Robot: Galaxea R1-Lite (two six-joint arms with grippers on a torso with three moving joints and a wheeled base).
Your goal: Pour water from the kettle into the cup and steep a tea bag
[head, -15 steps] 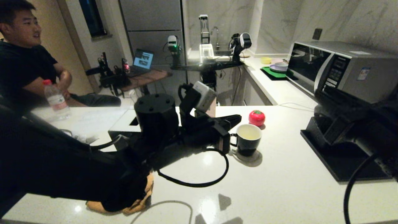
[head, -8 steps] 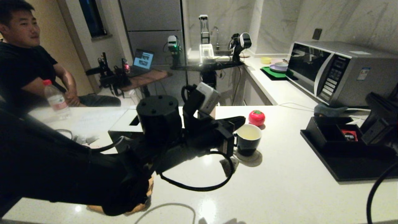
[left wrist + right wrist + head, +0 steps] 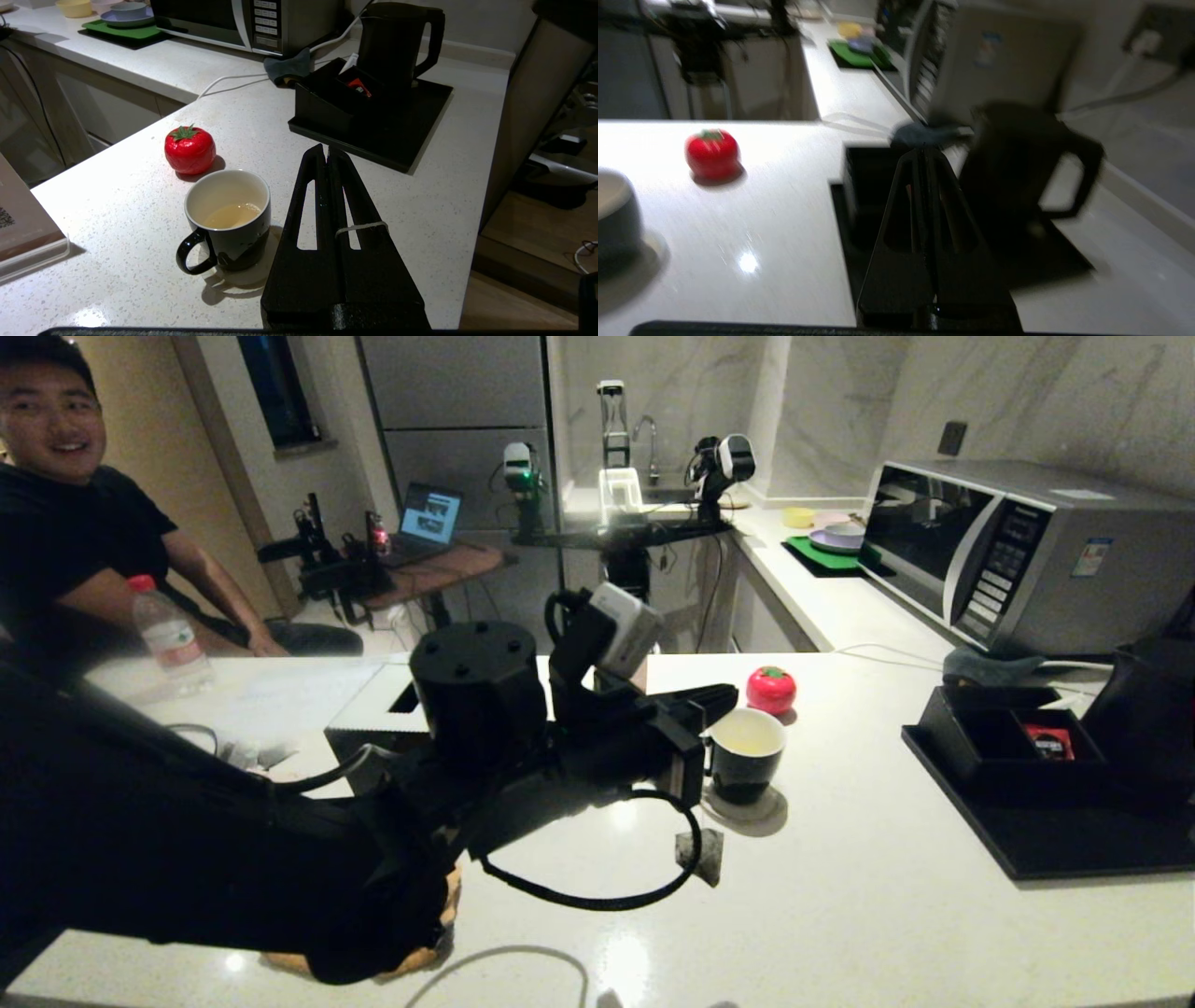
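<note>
The tea bag (image 3: 700, 855) is now dangled lower beside the cup (image 3: 744, 756), its string clamped by the closed jaws of the left gripper (image 3: 326, 150), while the right gripper (image 3: 924, 151), jaws together, is withdrawn.

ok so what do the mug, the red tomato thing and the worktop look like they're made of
The mug: likely glazed ceramic, with a glossy black outside, a white inside and a thick rim. The red tomato thing: probably shiny plastic or glazed ceramic; its red skin carries sharp highlights, and I cannot tell which. The worktop: polished speckled stone or quartz composite, whitish with fine flecks and mirror-like reflections.
</note>
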